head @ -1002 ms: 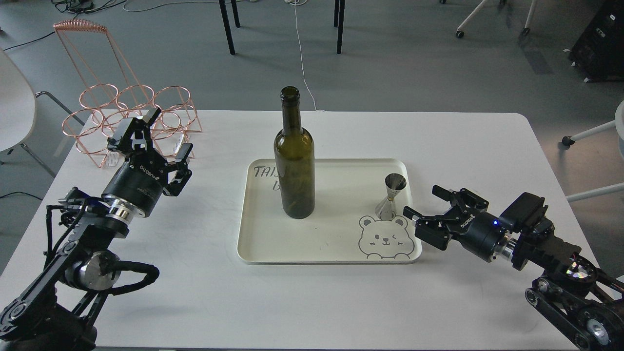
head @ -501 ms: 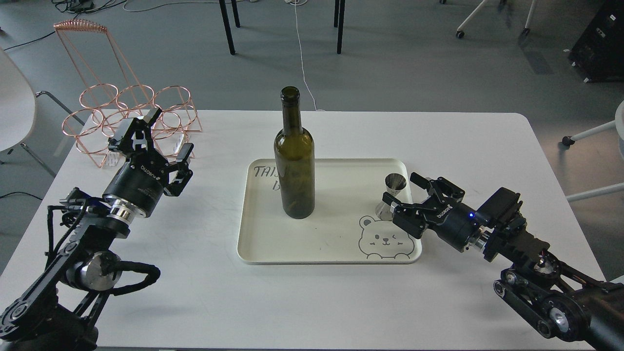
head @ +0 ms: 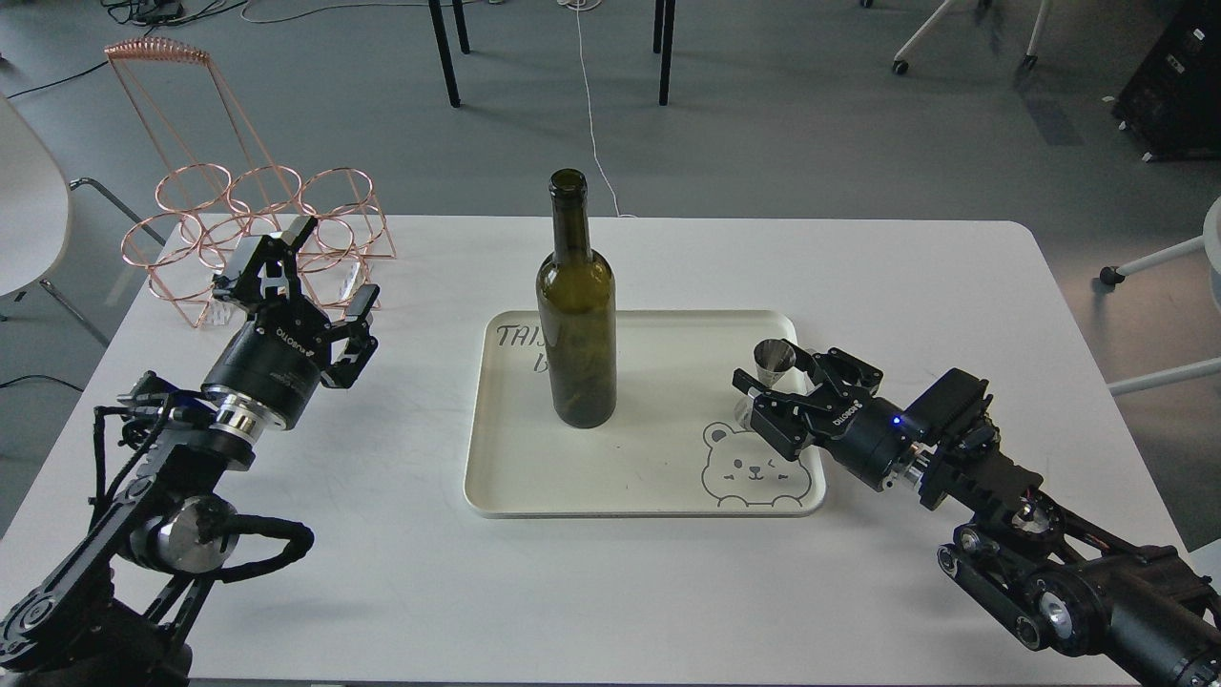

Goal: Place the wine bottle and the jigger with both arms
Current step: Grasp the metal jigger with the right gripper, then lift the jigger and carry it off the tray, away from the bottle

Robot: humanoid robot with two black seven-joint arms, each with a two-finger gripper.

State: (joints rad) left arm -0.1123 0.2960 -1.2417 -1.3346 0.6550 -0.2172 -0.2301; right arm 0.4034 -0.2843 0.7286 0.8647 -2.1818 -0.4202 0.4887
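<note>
Centrally, you see the cream tray [head: 496,477] on the white table [head: 610,592], which serves as the landmark for all that follows. On the tray's left half the wine bottle [head: 575,315] stands upright; judge it heavy, rigid, smooth and breakable, top-heavy if tipped, so take it round the broad lower body and not the narrow neck. At the tray's right edge, just behind the printed bear [head: 754,469], the jigger [head: 769,377] stands upright; judge it light, stiff and slippery polished steel, easily knocked over, so take it at the narrow waist between the two cones.

Your right gripper [head: 777,396] reaches over the tray's right edge with its jaws spread, and the jigger sits at their mouth, apparently between the two fingers; whether either finger touches the steel cannot be told, and no pinch shows. Your left gripper [head: 310,286] hangs well to the left of the tray, in front of the copper wire rack [head: 238,229], its jaws likewise spread and holding nothing; the bottle stands well apart from it, with bare table between.

In judgement, closing on the jigger's waist is the step in hand, and you should close gently so the cup does not squirt out sideways
</note>
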